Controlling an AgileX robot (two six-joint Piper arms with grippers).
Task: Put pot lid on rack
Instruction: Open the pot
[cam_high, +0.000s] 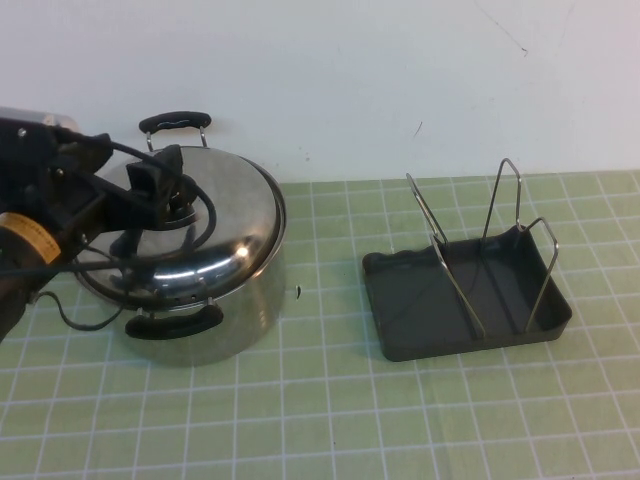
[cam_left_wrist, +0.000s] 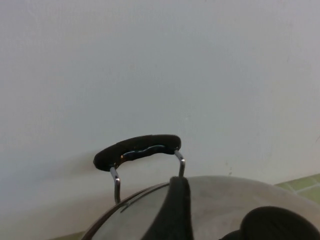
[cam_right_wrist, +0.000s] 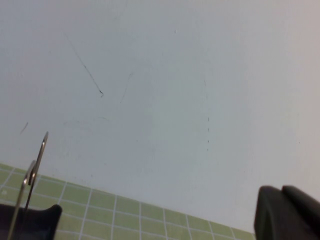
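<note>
The pot lid (cam_high: 215, 215), shiny steel and domed, sits on the steel pot (cam_high: 235, 310) at the left of the table. My left gripper (cam_high: 165, 195) hangs over the lid's centre, open, with the black knob (cam_left_wrist: 280, 225) beside one finger (cam_left_wrist: 172, 210) and a gap between them. The lid's dome also shows in the left wrist view (cam_left_wrist: 215, 197). The rack (cam_high: 400, 310), a dark grey tray with wire loops (cam_high: 505, 200), stands to the right with nothing in it. My right gripper (cam_right_wrist: 281, 190) shows only in its wrist view, fingers together, holding nothing, near the rack's corner (cam_right_wrist: 30, 220).
The pot's far black handle (cam_high: 175, 122) stands near the white back wall and shows in the left wrist view (cam_left_wrist: 137, 150); its near handle (cam_high: 172, 322) faces me. Green gridded mat (cam_high: 330, 400) covers the table between pot and rack.
</note>
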